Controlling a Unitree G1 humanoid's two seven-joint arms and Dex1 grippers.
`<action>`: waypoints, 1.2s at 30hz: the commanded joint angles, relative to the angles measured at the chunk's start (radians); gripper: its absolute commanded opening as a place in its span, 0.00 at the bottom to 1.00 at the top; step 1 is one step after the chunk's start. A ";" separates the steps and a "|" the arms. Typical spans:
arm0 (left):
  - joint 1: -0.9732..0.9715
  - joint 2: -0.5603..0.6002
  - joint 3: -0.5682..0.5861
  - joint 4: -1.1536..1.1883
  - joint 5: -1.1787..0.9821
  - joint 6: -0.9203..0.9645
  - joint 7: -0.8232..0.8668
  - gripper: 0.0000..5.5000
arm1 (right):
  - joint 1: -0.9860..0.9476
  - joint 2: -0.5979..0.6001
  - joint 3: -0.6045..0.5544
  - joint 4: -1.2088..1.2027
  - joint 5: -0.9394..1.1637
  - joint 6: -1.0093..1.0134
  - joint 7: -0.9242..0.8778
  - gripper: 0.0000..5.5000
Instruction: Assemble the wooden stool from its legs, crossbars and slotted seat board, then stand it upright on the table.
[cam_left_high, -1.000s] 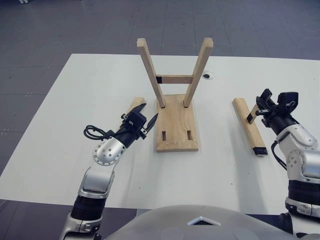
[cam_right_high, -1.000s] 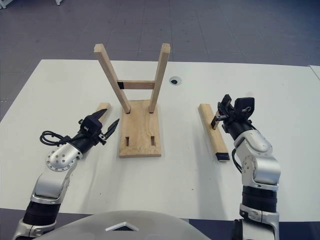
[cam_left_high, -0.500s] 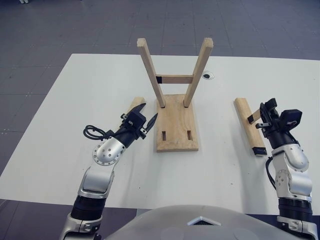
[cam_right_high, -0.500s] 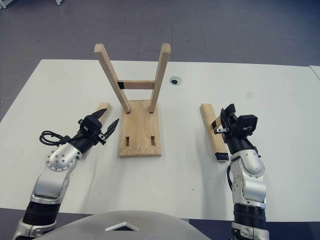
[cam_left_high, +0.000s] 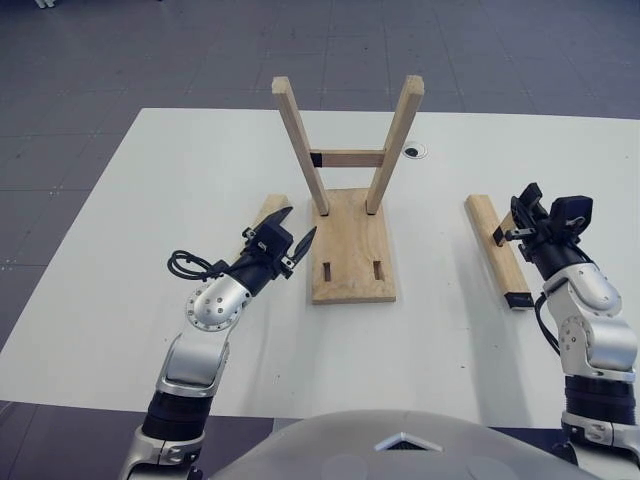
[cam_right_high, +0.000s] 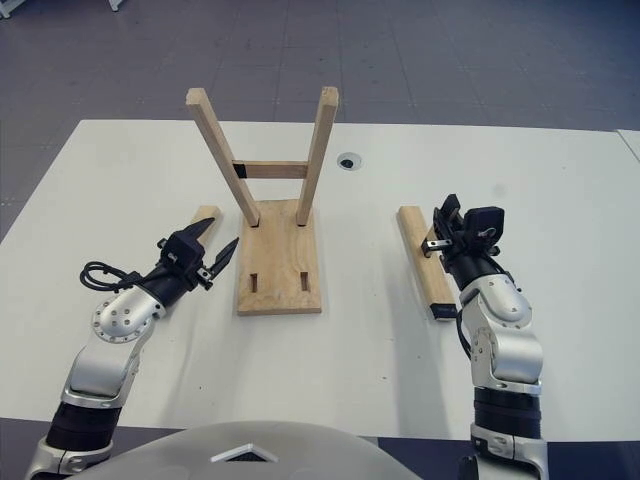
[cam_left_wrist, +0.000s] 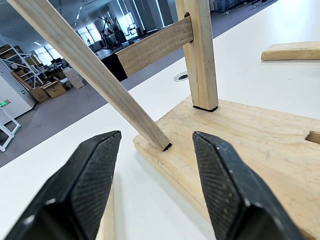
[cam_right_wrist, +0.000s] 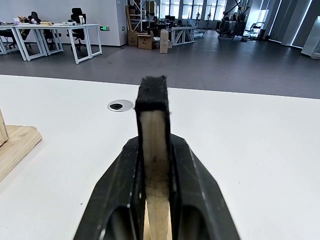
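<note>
Presently – left gripper (cam_left_high: 300, 221) spread beside seat board (cam_left_high: 352, 262); right gripper (cam_right_wrist: 153, 146) clamps crossbar (cam_right_wrist: 153, 107).

Two legs (cam_left_high: 303, 150), joined by a crossbar (cam_left_high: 350, 158), stand in the flat seat board (cam_left_high: 352, 262); another leg (cam_left_high: 488, 245) lies rightward.

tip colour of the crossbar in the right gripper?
Black, capping the pale wood crossbar; clearest in the right wrist view.

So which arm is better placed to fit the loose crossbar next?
Right, likely: the right gripper is shut on the crossbar beside a loose leg; the left gripper is open, holding nothing.
</note>
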 joint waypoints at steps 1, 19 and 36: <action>-0.002 0.002 -0.005 -0.003 0.009 0.002 -0.002 0.48 | 0.047 0.023 0.044 0.029 0.000 0.146 -0.001 0.08; 0.013 0.000 -0.003 -0.011 0.009 0.003 0.003 0.48 | -0.088 0.066 0.026 -0.148 -0.009 0.193 -0.080 0.28; 0.027 -0.007 0.005 -0.011 0.013 0.004 0.015 0.48 | -0.473 0.103 -0.069 -0.283 0.118 0.498 -0.257 0.65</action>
